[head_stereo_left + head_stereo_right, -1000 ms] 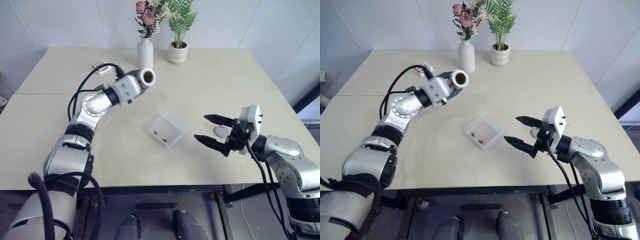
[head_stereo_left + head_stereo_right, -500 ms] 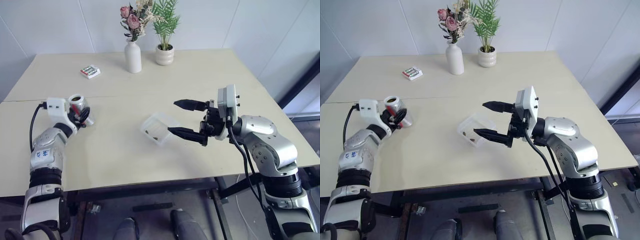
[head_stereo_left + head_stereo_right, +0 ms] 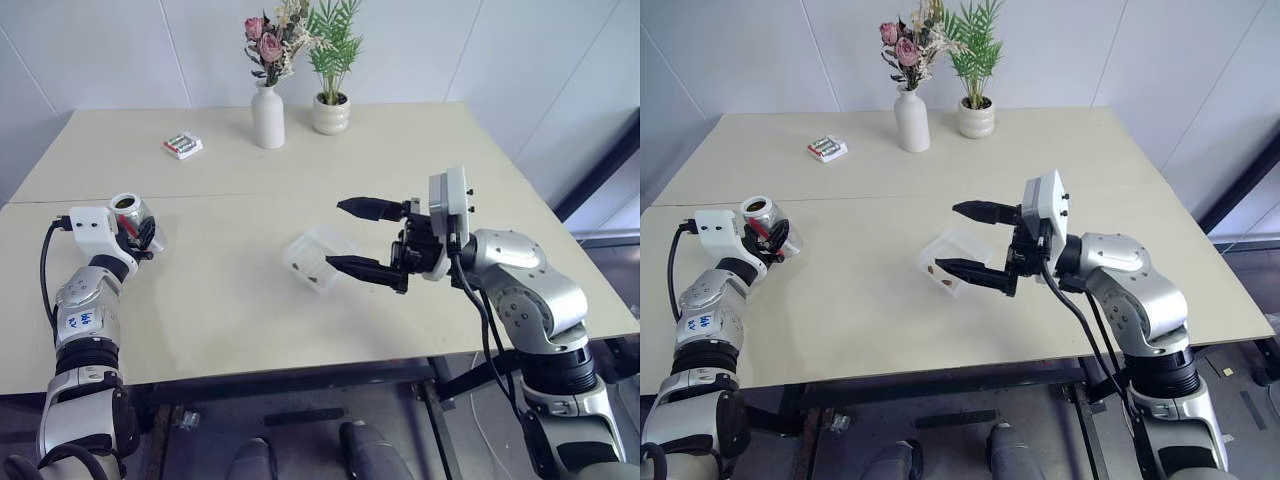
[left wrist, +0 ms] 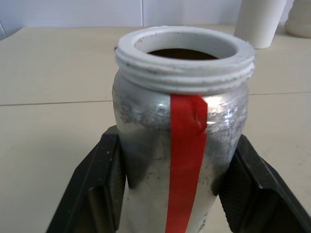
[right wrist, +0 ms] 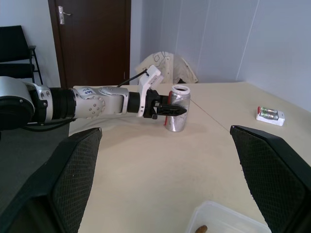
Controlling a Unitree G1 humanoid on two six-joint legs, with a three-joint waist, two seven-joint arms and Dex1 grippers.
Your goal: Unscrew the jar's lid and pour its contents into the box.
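Your left claw [image 4: 170, 194] has its two black fingers [image 4: 104, 184] pressed on both sides of the grey-silver, red-striped jar [image 4: 182, 131], which stands upright and lidless on the beige worktop [image 3: 230, 300], well to the left of the clear shallow plastic box [image 3: 318, 256]. That box sits mid-worktop with a few dark brown crumbs [image 3: 313, 267] inside. Your right claw [image 3: 362, 238] hovers just right of the box, jaws spread wide with nothing between them, pointing left. Beyond the box at the far edge: white flower vase [image 3: 267, 116], small potted plant [image 3: 332, 112]; red-green-white packet [image 3: 182, 145] left of the vase.
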